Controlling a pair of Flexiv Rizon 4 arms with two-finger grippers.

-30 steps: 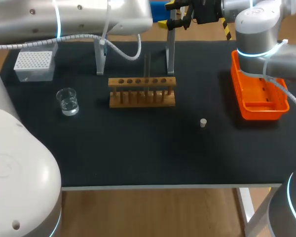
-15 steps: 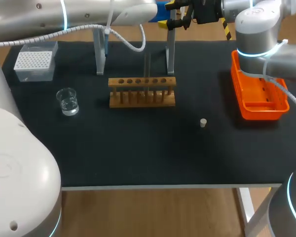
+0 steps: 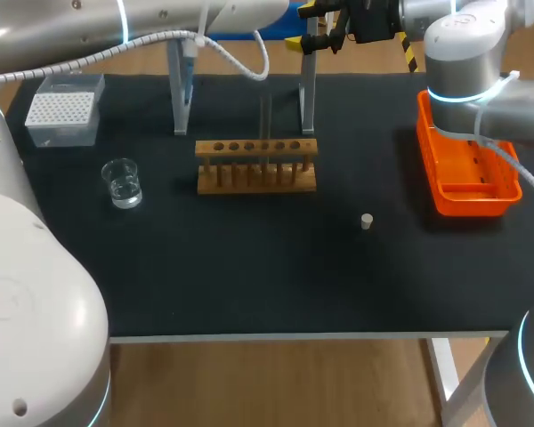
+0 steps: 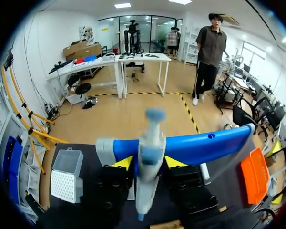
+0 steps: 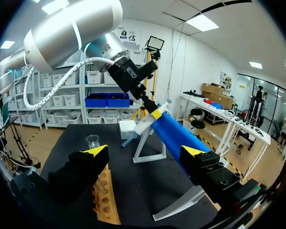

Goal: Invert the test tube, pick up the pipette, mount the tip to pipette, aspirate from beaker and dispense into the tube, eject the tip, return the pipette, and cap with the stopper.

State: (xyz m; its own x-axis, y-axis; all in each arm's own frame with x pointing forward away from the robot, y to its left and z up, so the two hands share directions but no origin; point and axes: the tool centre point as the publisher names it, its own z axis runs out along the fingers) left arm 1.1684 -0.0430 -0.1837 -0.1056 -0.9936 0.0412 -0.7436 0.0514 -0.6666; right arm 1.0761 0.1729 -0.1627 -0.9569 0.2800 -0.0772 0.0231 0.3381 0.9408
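At the far left of the black table (image 3: 249, 276), a white box of pipette tips (image 3: 62, 111) is sitting, and a small clear glass beaker (image 3: 122, 182) with clear liquid is standing nearer the front. Further back, the left gripper (image 4: 148, 164) is hanging at the blue bar of the stand (image 4: 205, 145), with the white-and-blue pipette (image 4: 148, 148) right at it; whether it is clamping the pipette I cannot tell. Mid-table, a thin glass test tube (image 3: 267, 120) is standing upright in the wooden rack (image 3: 256, 147), in a hole right of the middle. A small pale stopper (image 3: 367, 221) is lying alone further right. The right gripper (image 5: 145, 157) is hovering near the stand with its fingers spread wide, holding nothing, and a bright orange plastic tray (image 3: 507, 191) is sitting by the right edge
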